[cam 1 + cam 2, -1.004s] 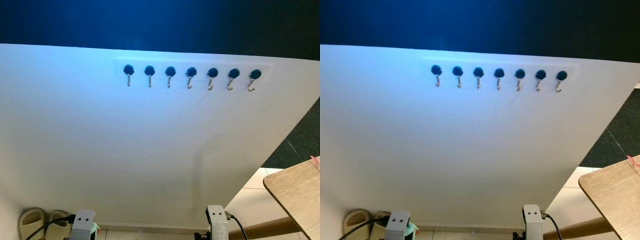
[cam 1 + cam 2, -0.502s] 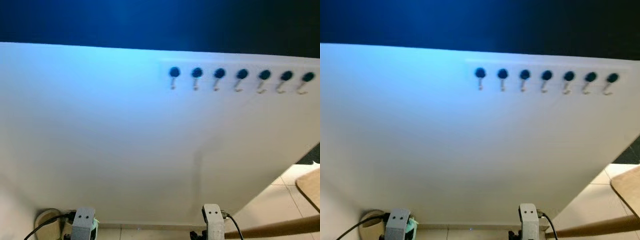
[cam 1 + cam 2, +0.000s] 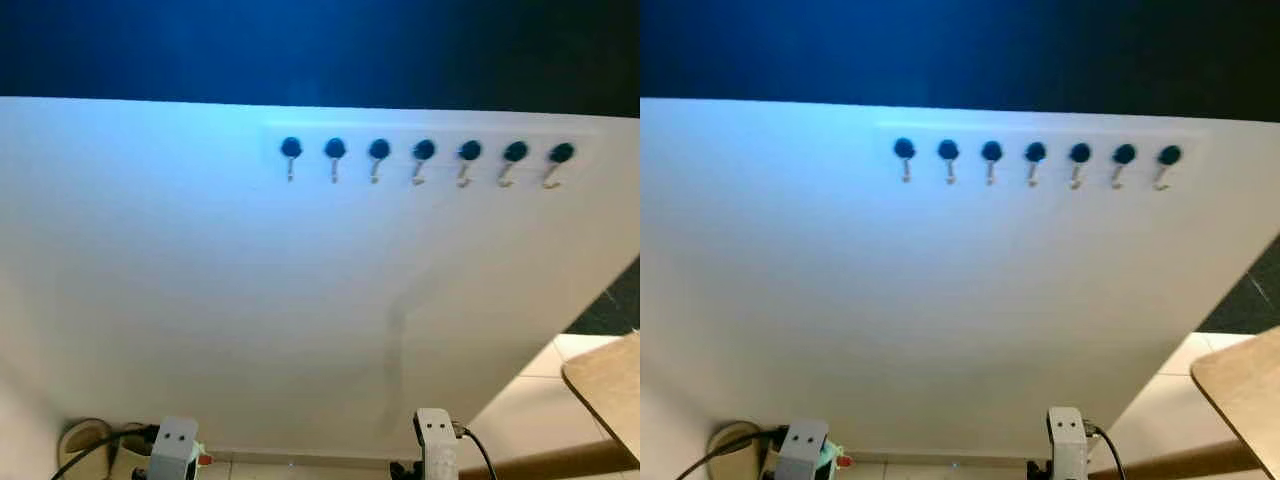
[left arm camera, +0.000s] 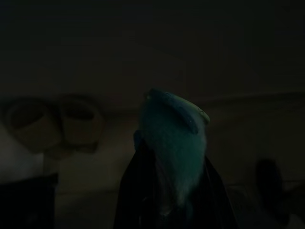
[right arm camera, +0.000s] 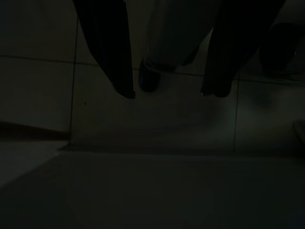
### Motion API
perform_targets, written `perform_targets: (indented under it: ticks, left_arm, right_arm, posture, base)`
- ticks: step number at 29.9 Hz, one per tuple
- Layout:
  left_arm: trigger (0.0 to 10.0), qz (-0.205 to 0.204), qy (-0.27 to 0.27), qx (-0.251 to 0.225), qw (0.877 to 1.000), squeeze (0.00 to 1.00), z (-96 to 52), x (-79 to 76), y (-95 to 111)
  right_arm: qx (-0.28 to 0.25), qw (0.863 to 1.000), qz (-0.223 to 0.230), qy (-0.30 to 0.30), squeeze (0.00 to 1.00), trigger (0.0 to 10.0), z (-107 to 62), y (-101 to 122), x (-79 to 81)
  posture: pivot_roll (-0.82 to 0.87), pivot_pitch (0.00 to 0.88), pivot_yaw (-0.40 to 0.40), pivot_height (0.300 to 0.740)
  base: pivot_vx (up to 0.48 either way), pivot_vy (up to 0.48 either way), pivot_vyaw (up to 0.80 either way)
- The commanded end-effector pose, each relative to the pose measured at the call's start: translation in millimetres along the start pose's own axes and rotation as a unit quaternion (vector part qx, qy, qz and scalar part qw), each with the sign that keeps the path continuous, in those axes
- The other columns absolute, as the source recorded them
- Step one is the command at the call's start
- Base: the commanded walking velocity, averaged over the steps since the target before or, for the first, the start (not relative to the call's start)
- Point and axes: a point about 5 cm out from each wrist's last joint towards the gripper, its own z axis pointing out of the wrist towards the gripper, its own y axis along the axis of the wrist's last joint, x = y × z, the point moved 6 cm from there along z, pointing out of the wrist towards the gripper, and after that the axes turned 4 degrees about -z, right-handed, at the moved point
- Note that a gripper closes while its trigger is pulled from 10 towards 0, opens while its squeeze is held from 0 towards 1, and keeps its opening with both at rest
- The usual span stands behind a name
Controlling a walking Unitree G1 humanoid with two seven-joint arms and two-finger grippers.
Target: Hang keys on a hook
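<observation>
A row of several dark-knobbed metal hooks [image 3: 424,153] runs across the upper part of a white wall panel [image 3: 250,300], well above both arms. My left arm [image 3: 173,447] hangs low at the bottom edge. In the dark left wrist view my left gripper [image 4: 172,151] is shut on a teal fluffy key fob [image 4: 174,129]; the keys themselves cannot be made out. A teal and red bit [image 3: 198,461] shows beside that wrist. My right arm [image 3: 435,445] also hangs low, and my right gripper [image 5: 170,94] is open over floor tiles with nothing between its fingers.
A pair of beige slippers [image 4: 52,124] lies on the floor at the wall's foot, to the left. A wooden table [image 3: 612,385] juts in at the lower right, over pale floor tiles [image 3: 545,400]. A dark band [image 3: 320,45] tops the white panel.
The whole picture has swung: the hook row sat farther right half a second ago and is now back toward the middle, so the camera turned. Both arms hang as before.
</observation>
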Motion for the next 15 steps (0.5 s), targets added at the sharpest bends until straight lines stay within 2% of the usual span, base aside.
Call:
perform_targets:
  ticks: [1, 2, 5, 7, 11, 15]
  left_arm:
    - [10.0, -0.011, 0.006, 0.014, 1.0, 0.0, -2.9, 4.4, -9]
    - [10.0, -0.011, 0.006, 0.014, 1.0, 0.0, -2.9, 4.4, -9]
    - [10.0, -0.032, 0.012, 0.014, 0.999, 0.0, -2.3, 4.7, -9]
    - [10.0, -0.037, 0.012, 0.014, 0.999, 0.0, -2.1, 4.3, -9]
    - [10.0, -0.053, -0.005, 0.0, 0.999, 0.0, -1.8, -3.6, -5]
    - [10.0, -0.047, -0.022, -0.009, 0.999, 0.0, -3.9, -8.9, -4]
  right_arm:
    - [-0.003, 1.0, 0.009, -0.006, 0.0, 10.0, -0.7, -2, -0.8]
    - [-0.003, 1.0, 0.009, -0.006, 0.0, 10.0, -0.7, -2, -0.8]
    - [-0.032, 0.999, 0.015, -0.041, 0.0, 10.0, -3.1, 8, -16.5]
    - [-0.039, 0.998, 0.019, -0.05, 0.0, 10.0, -3.9, 9, -20.3]
    - [-0.075, 0.992, 0.038, -0.093, 0.0, 10.0, -10.2, 18, -41.8]
    - [-0.087, 0.991, 0.041, -0.094, 0.0, 10.0, -11.8, 22, -44.7]
  posture:
    - [0.08, 0.053, -0.021, 0.74]
    - [0.08, 0.053, -0.021, 0.74]
    - [0.08, 0.054, -0.02, 0.74]
    - [0.08, 0.054, -0.02, 0.74]
    - [0.07, 0.054, -0.016, 0.74]
    - [0.07, 0.054, -0.017, 0.74]
  base:
    - [0.0, 0.0, 0.0]
    - [0.0, 0.0, 0.0]
    - [0.0, 0.0, 0.0]
    - [0.0, 0.0, 0.0]
    - [0.0, 0.0, 0.0]
    - [0.0, 0.0, 0.0]
